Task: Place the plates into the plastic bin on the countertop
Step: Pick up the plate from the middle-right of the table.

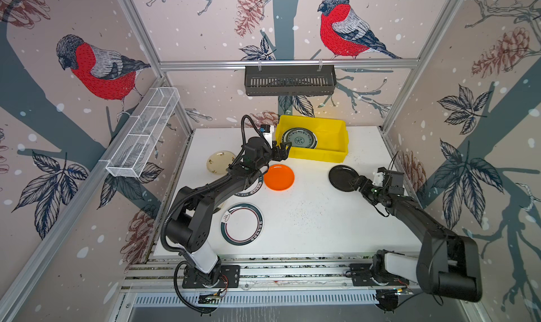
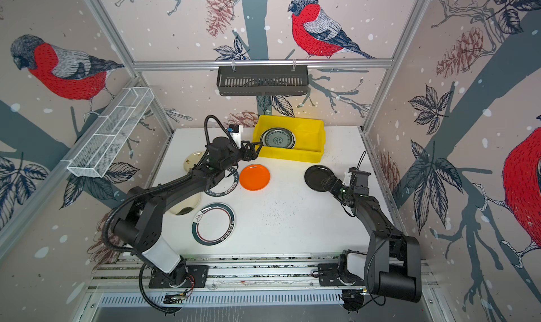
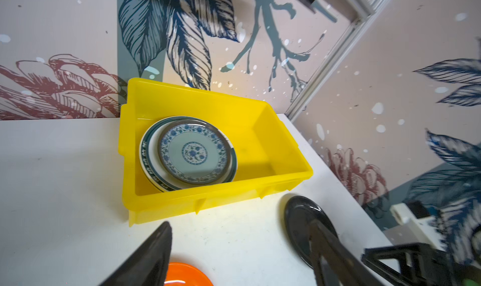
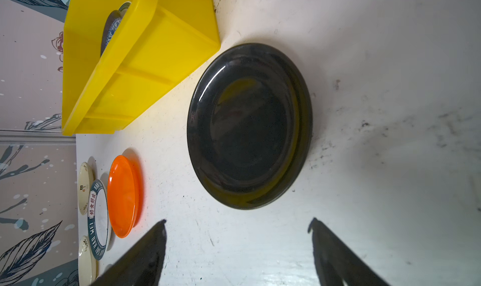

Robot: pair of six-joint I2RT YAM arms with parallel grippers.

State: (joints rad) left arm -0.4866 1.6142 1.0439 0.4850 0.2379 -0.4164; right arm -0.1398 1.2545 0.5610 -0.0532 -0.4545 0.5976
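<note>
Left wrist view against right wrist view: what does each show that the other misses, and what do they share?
Only the left wrist view looks down into the plastic bin, where the blue-patterned plate lies on a larger dark-rimmed plate. Only the right wrist view shows the lettered plate and two cream plates near the orange plate, and the black plate whole. Both show the bin, the orange and black plates, and the countertop.

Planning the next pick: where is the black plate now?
Both top views show the black plate flat on the countertop, right side, near the plastic bin and just ahead of the right gripper.
</note>
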